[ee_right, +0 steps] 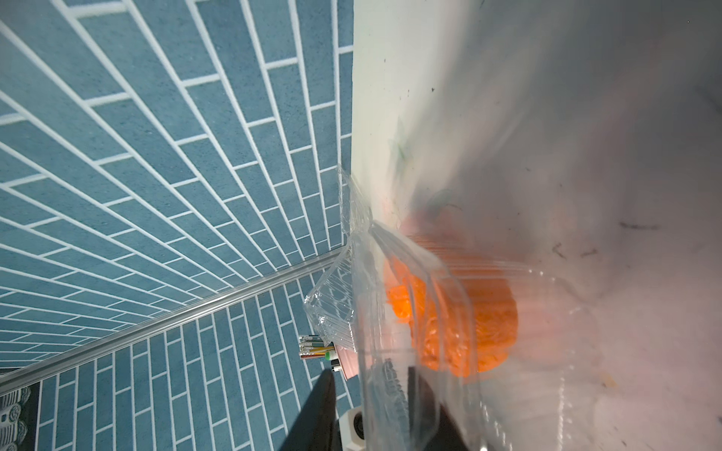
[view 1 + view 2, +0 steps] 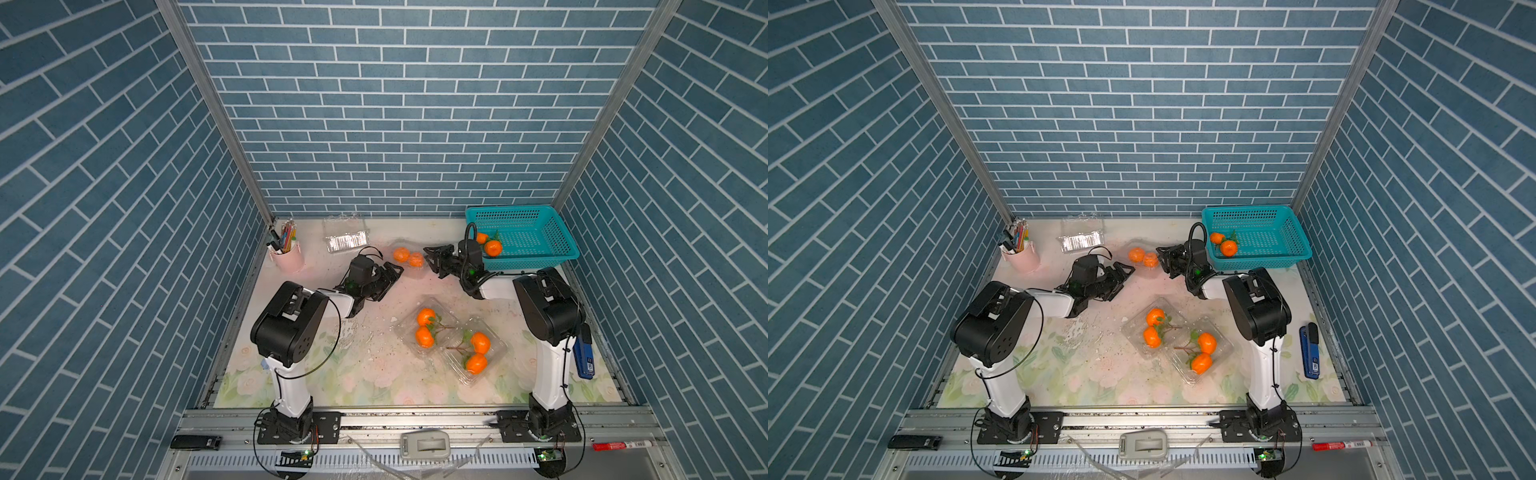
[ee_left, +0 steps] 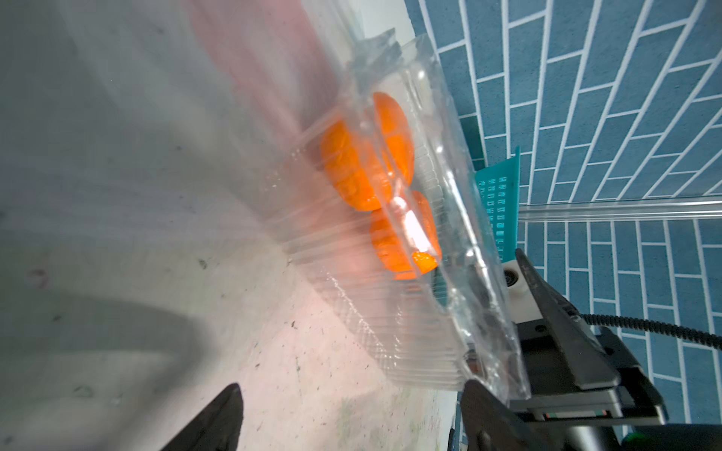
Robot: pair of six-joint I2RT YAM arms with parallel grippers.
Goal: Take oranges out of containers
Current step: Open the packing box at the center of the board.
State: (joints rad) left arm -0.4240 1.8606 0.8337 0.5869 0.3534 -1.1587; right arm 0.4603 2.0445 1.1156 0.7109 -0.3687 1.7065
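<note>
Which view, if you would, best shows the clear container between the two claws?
Left wrist view: the container fills it, two oranges showing through the plastic. The right wrist view blurs it; both top views show it small and faint.

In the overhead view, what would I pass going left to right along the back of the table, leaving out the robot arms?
pink pen cup → empty clear container → clear container with two oranges → teal basket, which has oranges inside.
</note>
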